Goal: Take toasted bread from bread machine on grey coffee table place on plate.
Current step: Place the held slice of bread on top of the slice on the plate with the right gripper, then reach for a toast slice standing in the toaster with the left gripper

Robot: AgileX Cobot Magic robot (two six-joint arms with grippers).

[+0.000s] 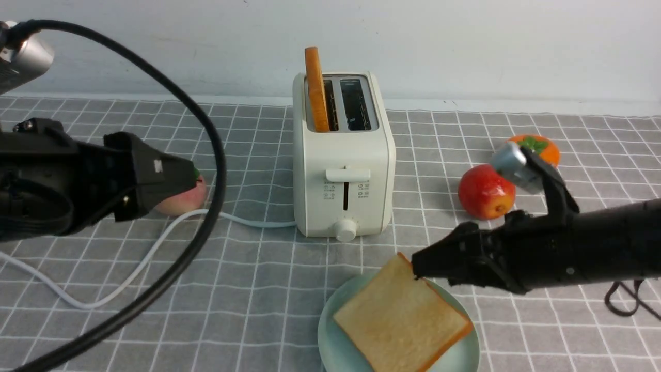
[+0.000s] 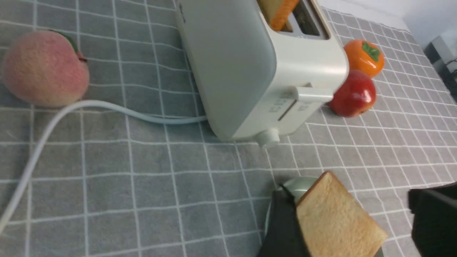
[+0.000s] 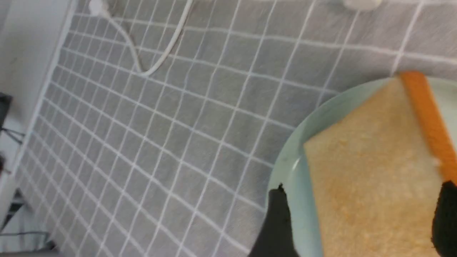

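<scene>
The cream-white bread machine (image 1: 343,175) stands mid-table on the grey coffee table (image 1: 248,289). One toasted bread slice (image 1: 316,93) stands upright in its left slot; the right slot is empty. A second slice (image 1: 403,320) is tilted over the mint-green plate (image 1: 335,351) in front of the toaster. My right gripper (image 1: 415,271) is open, its tip at the slice's far corner; in the right wrist view (image 3: 360,221) its fingers straddle the slice (image 3: 375,171) and plate (image 3: 296,160). My left gripper (image 1: 193,178) is open and empty, left of the toaster (image 2: 232,64).
A peach (image 1: 183,201) lies just behind my left gripper. A red apple (image 1: 485,192) and an orange persimmon (image 1: 542,147) sit right of the toaster. The white power cord (image 1: 155,248) trails left across the cloth. A black cable (image 1: 217,170) loops over the left side.
</scene>
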